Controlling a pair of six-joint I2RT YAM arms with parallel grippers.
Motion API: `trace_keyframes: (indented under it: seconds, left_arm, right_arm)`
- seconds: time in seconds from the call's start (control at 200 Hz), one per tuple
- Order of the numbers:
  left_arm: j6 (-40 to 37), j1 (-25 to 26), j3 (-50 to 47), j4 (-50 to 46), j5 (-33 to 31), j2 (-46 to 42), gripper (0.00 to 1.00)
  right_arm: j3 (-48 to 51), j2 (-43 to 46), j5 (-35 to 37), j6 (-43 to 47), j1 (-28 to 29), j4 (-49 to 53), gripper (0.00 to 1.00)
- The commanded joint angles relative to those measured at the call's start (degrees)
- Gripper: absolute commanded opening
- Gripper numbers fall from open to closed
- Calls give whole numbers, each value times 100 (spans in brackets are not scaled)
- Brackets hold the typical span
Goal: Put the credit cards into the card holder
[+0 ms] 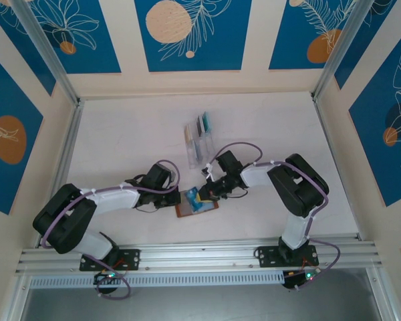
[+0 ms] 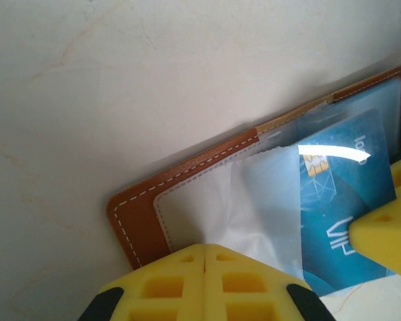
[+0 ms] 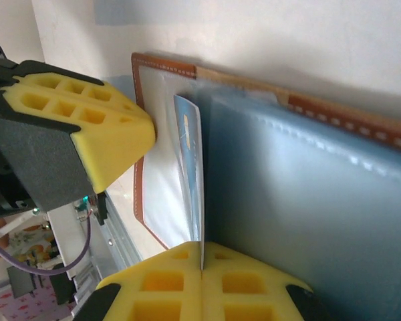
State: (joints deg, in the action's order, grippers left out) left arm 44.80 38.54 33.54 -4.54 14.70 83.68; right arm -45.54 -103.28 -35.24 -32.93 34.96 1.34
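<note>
Right gripper (image 3: 202,259) closed, pinching blue card (image 3: 189,154)

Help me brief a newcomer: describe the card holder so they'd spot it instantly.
On the pale table, look where the left gripper and right gripper meet. The card holder lies open there: flat brown stitched leather with pale pockets and a blue card, unlike the clear rack behind it.

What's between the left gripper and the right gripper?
Right wrist view: from the left gripper, the pale pocket of the card holder, then the blue credit card edge-on in the shut right gripper.
</note>
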Motion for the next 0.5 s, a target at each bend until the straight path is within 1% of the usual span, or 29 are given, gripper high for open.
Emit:
trace_keyframes:
  seconds: [0.0, 0.13, 0.26, 0.495]
  left_arm:
    - [-85, 73, -91, -516, -145, 52, 0]
    - [-73, 74, -101, -478, -125, 71, 0]
    - [-70, 74, -114, -430, -108, 94, 0]
    - [-18, 109, -174, -373, -81, 71, 0]
  right_arm:
    - [277, 97, 20, -300, 86, 21, 0]
    - [404, 99, -54, -517, 115, -190, 0]
    - [307, 16, -59, -623, 200, -295, 0]
    - [207, -134, -168, -784, 169, -522, 0]
